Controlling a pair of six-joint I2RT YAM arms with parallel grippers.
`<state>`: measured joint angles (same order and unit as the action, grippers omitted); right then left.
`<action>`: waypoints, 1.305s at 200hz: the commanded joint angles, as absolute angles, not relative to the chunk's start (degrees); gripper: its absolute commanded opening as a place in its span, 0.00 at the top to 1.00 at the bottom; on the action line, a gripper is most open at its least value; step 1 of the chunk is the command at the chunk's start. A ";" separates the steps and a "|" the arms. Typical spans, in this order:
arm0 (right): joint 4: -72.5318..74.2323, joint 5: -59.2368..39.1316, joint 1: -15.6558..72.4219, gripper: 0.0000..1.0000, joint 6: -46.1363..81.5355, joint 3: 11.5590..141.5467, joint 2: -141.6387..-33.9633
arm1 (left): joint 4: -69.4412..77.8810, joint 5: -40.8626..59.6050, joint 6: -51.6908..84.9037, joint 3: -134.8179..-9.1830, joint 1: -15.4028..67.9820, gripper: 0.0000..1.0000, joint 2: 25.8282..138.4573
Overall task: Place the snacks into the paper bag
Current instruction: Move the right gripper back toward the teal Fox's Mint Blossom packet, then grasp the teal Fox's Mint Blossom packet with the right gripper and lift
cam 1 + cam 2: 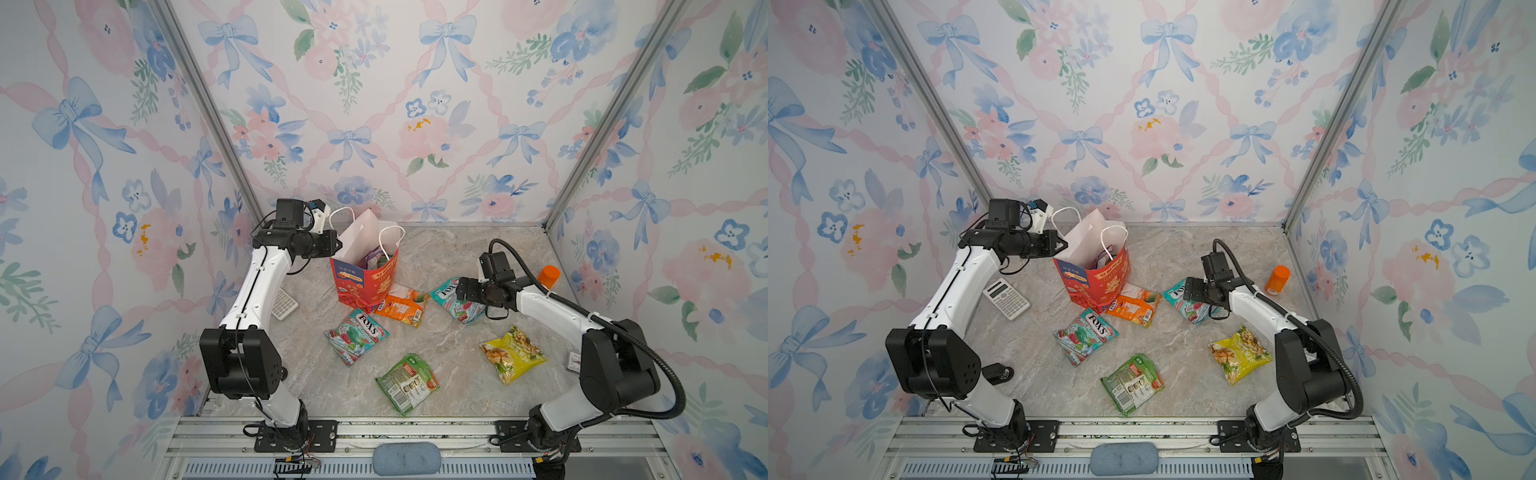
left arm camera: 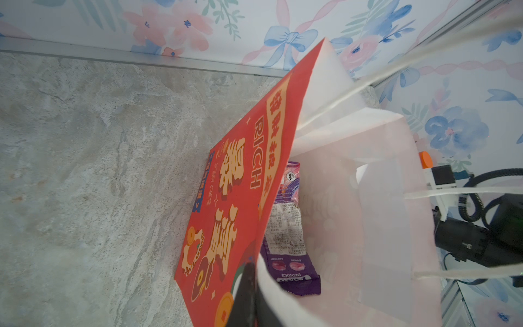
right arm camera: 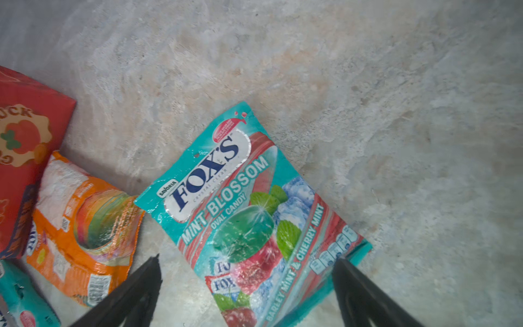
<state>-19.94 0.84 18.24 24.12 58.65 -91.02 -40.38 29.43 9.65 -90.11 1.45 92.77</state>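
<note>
So my left gripper (image 2: 249, 294) is pinched tight on the rim of the paper bag (image 1: 365, 282), one finger outside the red wall and one inside the white. The bag stands upright near the back of the table (image 1: 457, 257), left of middle, with its mouth facing up. There's a purple packet (image 2: 285, 226) in it, standing on end along the red wall. My right gripper (image 3: 247, 257) is spread about as wide as it goes and holding nothing. It hangs over the bottom end of a teal FOX'S packet (image 3: 240, 203) that lies flat, right of the bag. In both top views its long axis runs diagonally, and the logo end points away from my fingers, toward the back left. An orange packet (image 1: 403, 305) lies against the bag's foot. The second teal packet (image 1: 356, 336), a green packet (image 1: 408, 382) and a yellow packet (image 1: 513, 353) lie flat closer to the front.
</note>
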 commanded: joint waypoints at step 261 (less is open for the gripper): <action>-15.39 -12.39 14.90 0.20 29.90 47.77 -84.53 | -41.94 29.49 10.20 -88.78 1.24 1.00 91.96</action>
